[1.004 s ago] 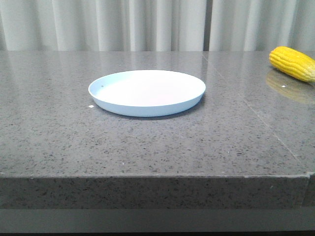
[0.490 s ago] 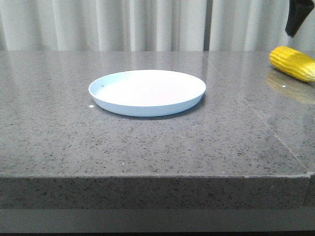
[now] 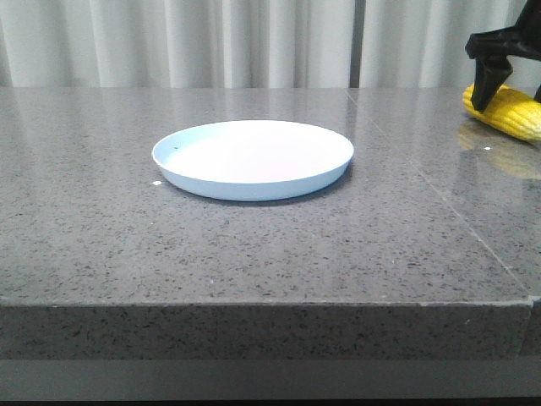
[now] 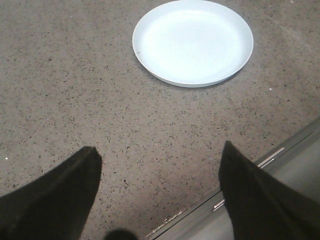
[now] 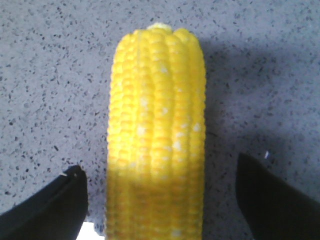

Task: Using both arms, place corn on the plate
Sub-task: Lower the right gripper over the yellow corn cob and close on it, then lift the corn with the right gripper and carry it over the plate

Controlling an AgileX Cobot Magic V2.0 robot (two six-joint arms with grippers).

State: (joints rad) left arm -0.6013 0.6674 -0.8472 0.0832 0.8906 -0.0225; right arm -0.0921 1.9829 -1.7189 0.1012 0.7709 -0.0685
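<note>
So, front view first: I saw the plate [image 3: 253, 158] sitting flat around the middle of the grey stone table [image 3: 254, 254], nothing on it. Corn [image 3: 510, 112] lay on the surface at the far right edge, well apart from the plate, partly cut off by the frame. Right gripper [image 3: 489, 95] was down at the cob's near end, one dark finger [image 3: 485, 85] in front of the kernels; I couldn't tell from this angle whether it touched. Left arm wasn't in this view.

Left wrist view: left gripper [image 4: 159, 200] was spread wide with nothing between its fingers [image 4: 55, 192], hanging over bare table near the front edge. Plate [image 4: 193, 41] was ahead of it, well apart, empty.

Right wrist view: corn [image 5: 156, 135] lay lengthwise between the two dark fingers [image 5: 47, 205] of the right gripper [image 5: 162, 200], pale tip pointing away from the camera. Jaws were released, with table showing on both sides of the cob, so nothing was grasped. Cob rested on the surface.
</note>
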